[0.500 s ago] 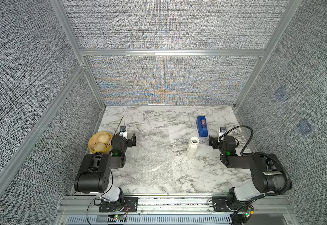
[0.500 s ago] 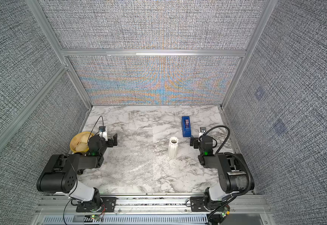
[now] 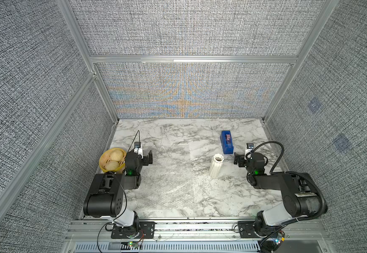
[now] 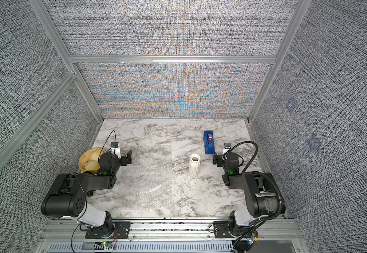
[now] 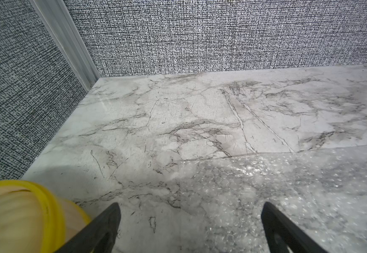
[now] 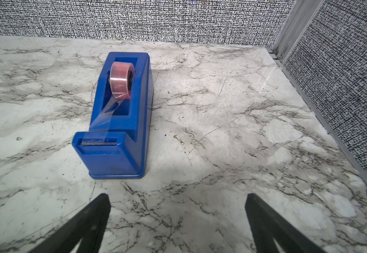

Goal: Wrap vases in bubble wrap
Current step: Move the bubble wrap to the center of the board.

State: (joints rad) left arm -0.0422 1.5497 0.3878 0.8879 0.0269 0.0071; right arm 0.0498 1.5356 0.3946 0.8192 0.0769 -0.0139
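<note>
Top views, lower half of frame: no displacement is detected against the frames half a second earlier. The left gripper (image 3: 149, 156) and right gripper (image 3: 237, 158) are held spread and empty over the table (image 3: 178, 135). The vase (image 3: 216, 165) is seen upright, right of centre, just beside the right edge of the bubble wrap (image 3: 173, 188), which is laid flat at centre. Wrapping is judged not yet begun, and the vase is untouched.
</note>
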